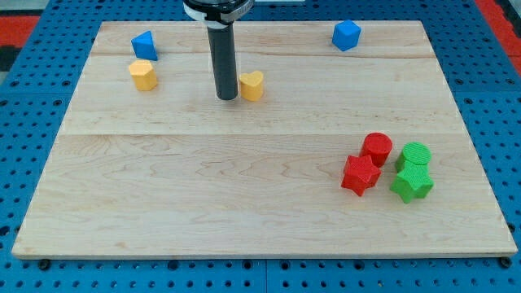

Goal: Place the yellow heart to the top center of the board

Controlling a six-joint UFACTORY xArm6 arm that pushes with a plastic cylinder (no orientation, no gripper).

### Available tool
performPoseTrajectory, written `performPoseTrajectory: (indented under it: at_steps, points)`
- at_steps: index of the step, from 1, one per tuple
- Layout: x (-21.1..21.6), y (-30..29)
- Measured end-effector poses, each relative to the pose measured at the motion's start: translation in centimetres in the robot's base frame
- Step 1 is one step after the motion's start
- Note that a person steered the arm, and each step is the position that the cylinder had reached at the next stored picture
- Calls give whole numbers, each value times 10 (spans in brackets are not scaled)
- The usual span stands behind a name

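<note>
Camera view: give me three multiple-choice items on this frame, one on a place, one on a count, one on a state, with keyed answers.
1. Where is my tip relative to the yellow heart?
A. Just to its left in the view
B. Far to its right
C. Below it, near the red blocks

2. How many blue blocks are on the board?
A. One
B. Two
C. Three

3. How do the red and green blocks lie?
A. Scattered along the top edge
B. Stacked on each other
C. Clustered at the view's lower right

Answers:
1 A, the rod's end sits right beside the heart's left side.
2 B, one blue block at top left, another blue block at top right.
3 C, red cylinder, red star, green cylinder and green star sit close together there.
</note>
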State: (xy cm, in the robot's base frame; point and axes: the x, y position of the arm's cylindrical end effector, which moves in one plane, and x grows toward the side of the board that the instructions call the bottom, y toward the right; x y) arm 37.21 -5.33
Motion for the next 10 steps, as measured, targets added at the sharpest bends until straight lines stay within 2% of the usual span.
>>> performPoseTrajectory:
  at_steps: [1,7,10]
  points:
    - [15,16]
    - [9,34]
    - [-66,34]
